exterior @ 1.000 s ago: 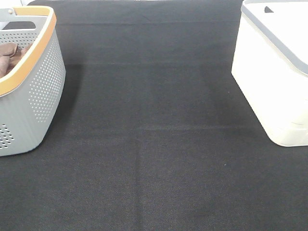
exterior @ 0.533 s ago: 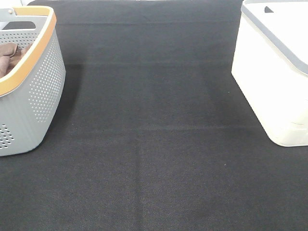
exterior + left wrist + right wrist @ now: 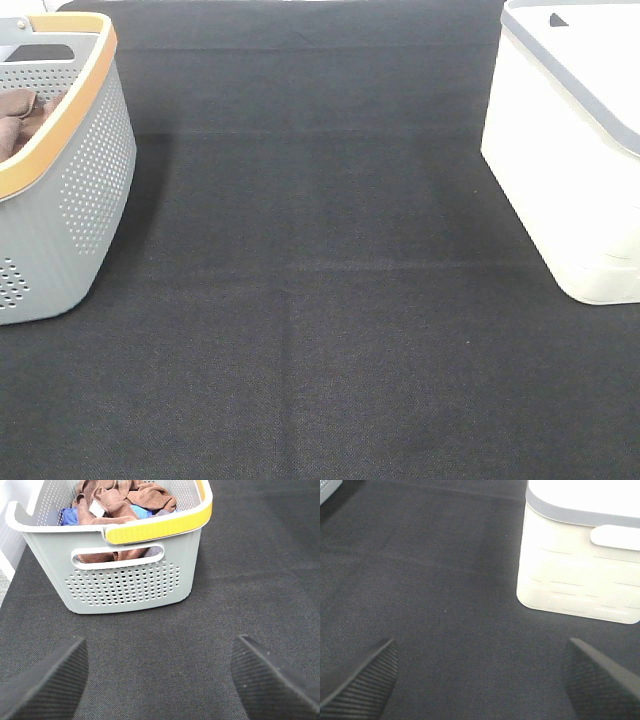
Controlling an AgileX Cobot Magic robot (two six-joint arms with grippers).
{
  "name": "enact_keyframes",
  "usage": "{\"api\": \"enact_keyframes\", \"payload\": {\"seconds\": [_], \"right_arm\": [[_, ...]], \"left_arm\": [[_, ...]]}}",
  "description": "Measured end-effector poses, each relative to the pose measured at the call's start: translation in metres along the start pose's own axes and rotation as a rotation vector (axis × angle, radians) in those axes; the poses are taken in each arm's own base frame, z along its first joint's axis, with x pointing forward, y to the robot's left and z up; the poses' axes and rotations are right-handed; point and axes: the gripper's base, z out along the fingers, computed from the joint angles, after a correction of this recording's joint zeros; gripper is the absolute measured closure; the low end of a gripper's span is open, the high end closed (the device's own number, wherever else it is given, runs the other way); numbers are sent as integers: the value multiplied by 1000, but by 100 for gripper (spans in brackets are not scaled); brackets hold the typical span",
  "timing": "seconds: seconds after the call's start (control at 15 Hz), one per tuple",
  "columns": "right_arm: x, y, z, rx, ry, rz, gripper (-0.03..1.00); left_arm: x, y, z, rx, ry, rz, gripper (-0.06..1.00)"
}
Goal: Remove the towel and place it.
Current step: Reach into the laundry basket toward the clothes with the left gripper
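black mat [image 3: 320, 300] beneath splayed left pincer [image 3: 159, 677]

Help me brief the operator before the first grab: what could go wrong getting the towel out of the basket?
The towel lies bunched with a blue cloth and other brown fabric, so a grab might lift several.
The open left gripper sits outside the grey basket; a low approach could hit its yellow rim.
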Motion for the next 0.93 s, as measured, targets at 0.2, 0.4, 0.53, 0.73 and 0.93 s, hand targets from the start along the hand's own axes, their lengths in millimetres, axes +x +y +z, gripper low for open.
{"api": "enact_keyframes", "payload": {"seconds": [0.2, 0.4, 0.53, 0.73, 0.93], "right_arm": [[0, 0, 0, 0, 0, 0, 13], [0, 0, 0, 0, 0, 0, 13], [0, 0, 0, 0, 0, 0, 13], [0, 0, 0, -1, 0, 0, 13], [0, 0, 0, -1, 0, 0, 13]], "left_arm": [[0, -1, 0, 8, 0, -8, 19], [-3, 0, 5, 8, 35, -11, 19], [-7, 2, 14, -13, 96, -46, 19], [-27, 10, 18, -86, 18, -83, 19], [-59, 20, 37, -174, -122, -104, 19]]}}
